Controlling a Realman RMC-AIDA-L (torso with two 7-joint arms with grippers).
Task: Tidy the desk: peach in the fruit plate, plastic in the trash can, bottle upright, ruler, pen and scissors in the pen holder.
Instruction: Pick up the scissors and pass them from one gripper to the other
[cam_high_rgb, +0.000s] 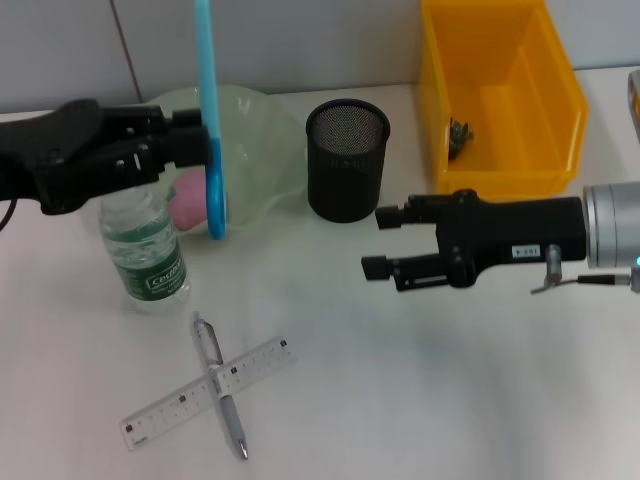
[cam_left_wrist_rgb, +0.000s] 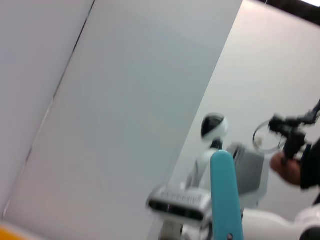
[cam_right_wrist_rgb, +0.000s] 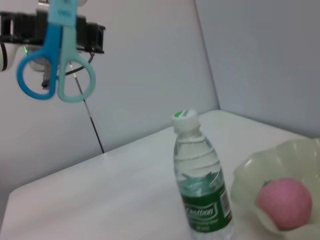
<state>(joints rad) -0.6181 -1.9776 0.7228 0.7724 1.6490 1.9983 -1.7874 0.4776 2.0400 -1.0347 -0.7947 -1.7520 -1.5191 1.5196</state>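
My left gripper (cam_high_rgb: 203, 145) is shut on the blue scissors (cam_high_rgb: 211, 120), holding them in the air above the plate's left side. The right wrist view shows the scissors (cam_right_wrist_rgb: 55, 65) hanging handles-down from it; the left wrist view shows only a teal piece of the scissors (cam_left_wrist_rgb: 226, 197). The pink peach (cam_high_rgb: 188, 196) lies in the pale green fruit plate (cam_high_rgb: 262, 140). The bottle (cam_high_rgb: 146, 252) stands upright left of the plate. The clear ruler (cam_high_rgb: 170, 405) and the pen (cam_high_rgb: 222, 388) lie crossed near the front. The black mesh pen holder (cam_high_rgb: 346, 160) stands mid-table. My right gripper (cam_high_rgb: 383, 241) is open, just right of and nearer than the holder.
A yellow bin (cam_high_rgb: 540, 100) stands at the back right with a small dark crumpled item (cam_high_rgb: 460, 136) inside. The right wrist view shows the bottle (cam_right_wrist_rgb: 200, 182), the peach (cam_right_wrist_rgb: 285, 202) and the plate (cam_right_wrist_rgb: 250, 175).
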